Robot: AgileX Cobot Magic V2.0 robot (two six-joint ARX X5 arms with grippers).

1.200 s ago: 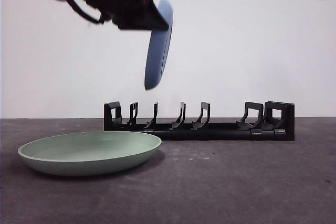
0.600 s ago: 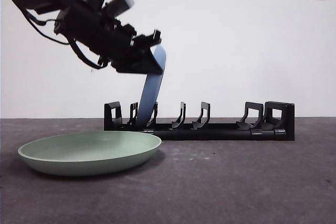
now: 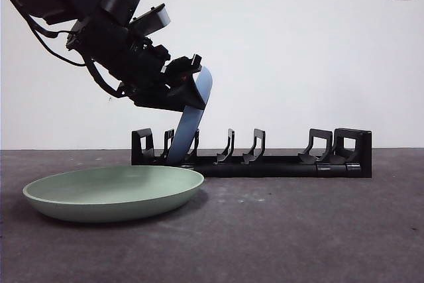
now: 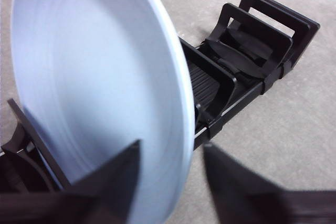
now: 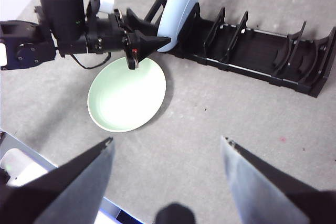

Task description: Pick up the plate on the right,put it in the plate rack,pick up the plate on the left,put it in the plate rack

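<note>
Nearest, green plate lies flat on grey table, shallow, matte, untouched. Behind it, my left gripper lets go of rim of blue plate, jaws opening at its edge; plate pale, glossy, tilted on edge, lower rim down between prongs near end of black plate rack. My right gripper hangs high above table, jaws spread wide, holding nothing.

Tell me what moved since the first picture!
The left pincer carried the blue plate down from up in the air; its bottom edge now sits between the prongs near one end of the rack, leaning, with the pincer now opening at its rim. The green plate and the rack stayed put, and the right pincer waits open, high above.
</note>
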